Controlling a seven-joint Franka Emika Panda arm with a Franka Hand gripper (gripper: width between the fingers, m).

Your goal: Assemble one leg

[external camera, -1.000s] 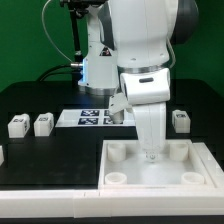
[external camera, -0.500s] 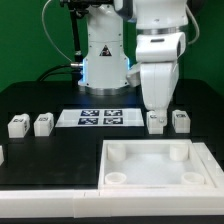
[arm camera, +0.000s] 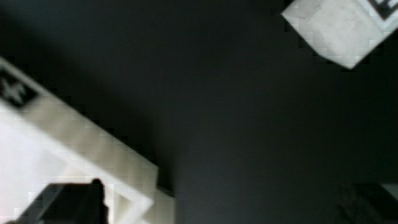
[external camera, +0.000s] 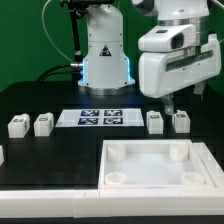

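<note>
Four alike small white legs stand on the black table: two at the exterior view's left (external camera: 17, 126) (external camera: 42, 124) and two at its right (external camera: 154, 122) (external camera: 180, 121). My gripper (external camera: 183, 99) hangs tilted a little above the two right legs and touches neither. Its jaws stand wide apart with nothing between them. In the wrist view the gripper (arm camera: 228, 206) shows only dark fingertips (arm camera: 71, 203) at the frame's edge over bare black table, with one white leg (arm camera: 349, 26) in a corner.
The large white tray-like piece (external camera: 150, 170) with round corner sockets lies at the front. The marker board (external camera: 100, 118) lies behind it, before the robot base (external camera: 105, 60). A white tagged edge (arm camera: 63, 135) crosses the wrist view; I cannot tell which part it is.
The gripper has risen from over the tray-like piece's back edge, moved to the exterior view's right and tilted. It now hangs above the two right legs. No part has moved.
</note>
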